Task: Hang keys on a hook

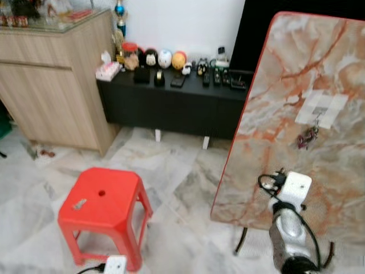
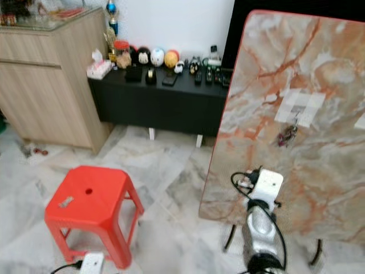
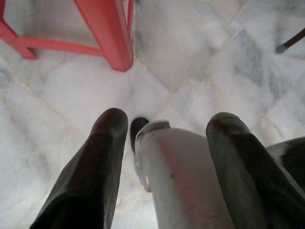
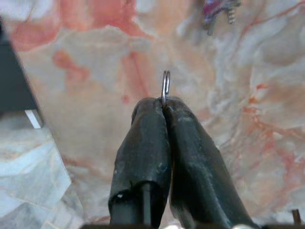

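Observation:
A marble slab (image 1: pixel 296 108) leans upright on the right, with a pale tape patch (image 1: pixel 321 107) high on its face. A small bunch of purple and red keys (image 1: pixel 308 137) hangs just under the patch, and I see those keys (image 4: pixel 217 9) again in the right wrist view. My right gripper (image 4: pixel 164 102) is shut on a thin metal key ring (image 4: pixel 165 86), held close to the slab and below the hanging bunch. The right arm's white wrist block (image 1: pixel 296 190) rises in front of the slab's lower part. My left gripper (image 3: pixel 167 121) hangs open over the floor.
A red plastic stool (image 1: pixel 102 211) stands at the lower left with a small grey object (image 1: pixel 80 203) on its seat. Behind are a wooden cabinet (image 1: pixel 51 80) and a low black bench (image 1: pixel 171 100) crowded with small items. The floor is marble tile (image 1: pixel 177 182).

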`<state>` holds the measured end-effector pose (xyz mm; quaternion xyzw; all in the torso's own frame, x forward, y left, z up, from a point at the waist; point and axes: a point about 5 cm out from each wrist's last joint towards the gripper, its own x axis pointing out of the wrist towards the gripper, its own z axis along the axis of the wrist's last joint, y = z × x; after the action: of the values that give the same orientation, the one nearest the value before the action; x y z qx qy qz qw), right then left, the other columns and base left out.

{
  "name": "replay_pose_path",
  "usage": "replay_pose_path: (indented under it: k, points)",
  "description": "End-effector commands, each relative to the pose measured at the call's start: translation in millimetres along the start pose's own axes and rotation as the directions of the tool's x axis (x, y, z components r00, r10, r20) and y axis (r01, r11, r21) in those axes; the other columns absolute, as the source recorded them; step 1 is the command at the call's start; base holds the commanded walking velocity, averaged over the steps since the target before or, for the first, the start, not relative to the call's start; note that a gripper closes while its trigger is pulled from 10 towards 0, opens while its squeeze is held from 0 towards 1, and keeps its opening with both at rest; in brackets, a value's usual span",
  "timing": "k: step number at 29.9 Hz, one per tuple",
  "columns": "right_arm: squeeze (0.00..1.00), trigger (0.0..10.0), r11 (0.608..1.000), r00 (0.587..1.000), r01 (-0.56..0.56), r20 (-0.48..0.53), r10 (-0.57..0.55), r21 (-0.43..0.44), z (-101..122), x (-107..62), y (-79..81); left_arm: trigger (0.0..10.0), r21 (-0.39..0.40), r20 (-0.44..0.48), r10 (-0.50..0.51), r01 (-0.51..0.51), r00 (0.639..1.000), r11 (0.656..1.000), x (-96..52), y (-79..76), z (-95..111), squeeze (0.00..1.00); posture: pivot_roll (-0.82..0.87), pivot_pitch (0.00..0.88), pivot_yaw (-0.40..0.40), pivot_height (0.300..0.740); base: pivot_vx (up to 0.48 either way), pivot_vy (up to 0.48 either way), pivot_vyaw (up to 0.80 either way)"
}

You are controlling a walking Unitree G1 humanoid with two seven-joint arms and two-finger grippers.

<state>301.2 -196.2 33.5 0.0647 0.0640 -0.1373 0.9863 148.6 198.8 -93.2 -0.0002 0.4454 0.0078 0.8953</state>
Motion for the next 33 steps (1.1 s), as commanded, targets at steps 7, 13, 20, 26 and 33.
replay_pose_path:
  k: [7, 13, 20, 26, 33]
  points:
    - [0.00, 10.0, 1.000, 0.999, 0.030, 0.024, -0.030, -0.005, 6.6, 3.7, -10.5, 10.0, 0.003, -0.005, -0.027, 0.027, 1.000, 1.000, 1.6, -9.7, 0.4, 0.00, 0.06, 0.000, -0.099, 0.740, 0.000, -0.329, 0.00]
    - [0.00, 10.0, 1.000, 0.999, 0.030, 0.028, -0.030, -0.006, 8.2, 4.9, -10.6, 10.0, 0.004, -0.007, -0.030, 0.030, 1.000, 1.000, 1.5, -10.5, 0.0, 0.00, 0.06, 0.000, -0.101, 0.740, 0.000, -0.331, 0.00]
    - [0.00, 10.0, 0.999, 0.999, 0.038, 0.038, -0.038, -0.002, 11.3, 6.8, -10.7, 10.0, 0.006, -0.009, -0.032, 0.032, 0.999, 0.999, 1.6, -11.5, -0.3, 0.00, 0.06, 0.000, -0.099, 0.740, 0.000, -0.283, 0.00]
    - [0.00, 10.0, 0.999, 0.997, 0.054, 0.059, -0.054, 0.009, 17.2, 9.7, -11.4, 10.0, -0.004, -0.009, -0.024, 0.024, 1.000, 1.000, 1.8, -10.9, 0.2, 0.00, 0.05, 0.000, -0.098, 0.740, 0.000, 0.000, 0.00]
    - [0.00, 10.0, 0.997, 0.994, 0.073, 0.076, -0.073, 0.015, 22.6, 12.4, -14.6, 10.0, -0.018, -0.006, -0.016, 0.016, 1.000, 1.000, 1.9, -9.2, 1.1, 0.00, 0.05, 0.000, -0.102, 0.740, 0.000, 0.000, 0.00]
